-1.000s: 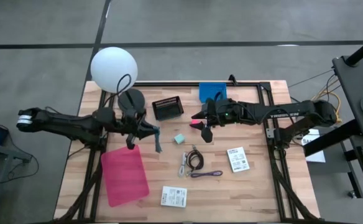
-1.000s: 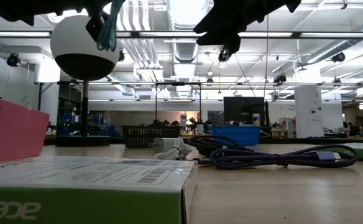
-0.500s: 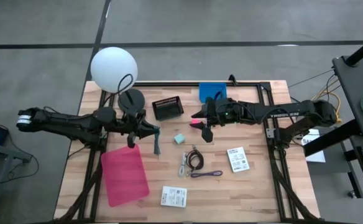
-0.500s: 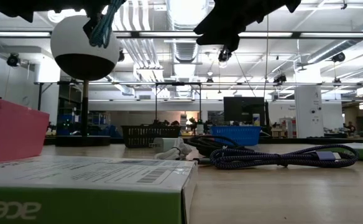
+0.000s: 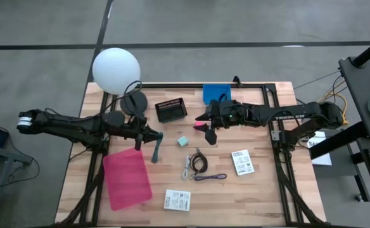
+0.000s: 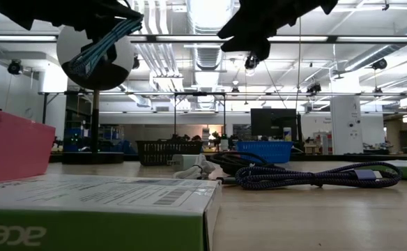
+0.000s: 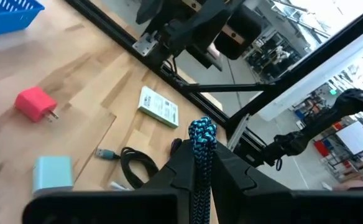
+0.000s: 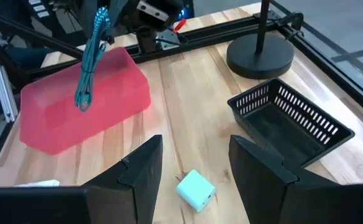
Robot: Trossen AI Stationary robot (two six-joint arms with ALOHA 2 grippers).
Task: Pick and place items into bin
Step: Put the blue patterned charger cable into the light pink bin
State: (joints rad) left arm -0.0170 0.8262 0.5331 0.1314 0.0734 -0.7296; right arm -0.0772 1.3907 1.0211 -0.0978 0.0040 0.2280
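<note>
The teal cable (image 5: 156, 147) — clamped in the left gripper (image 5: 148, 135) — had swung toward six o'clock, lifted, not yet binned; right gripper (image 5: 209, 130) waited, fingers apart.

Up at the top left of the frame we've got a dark gripper (image 6: 116, 15) with a teal braided cable (image 6: 100, 47) hanging slanted out of it, right in front of a round lamp (image 6: 92, 52). Another dark arm (image 6: 273, 17) fills the top middle. Down low, a green-edged box (image 6: 99, 213) sits bottom left, a pink block (image 6: 12, 150) on the left edge, and a purple cable (image 6: 308, 176) lies right of center on the wood table (image 6: 315, 219).
</note>
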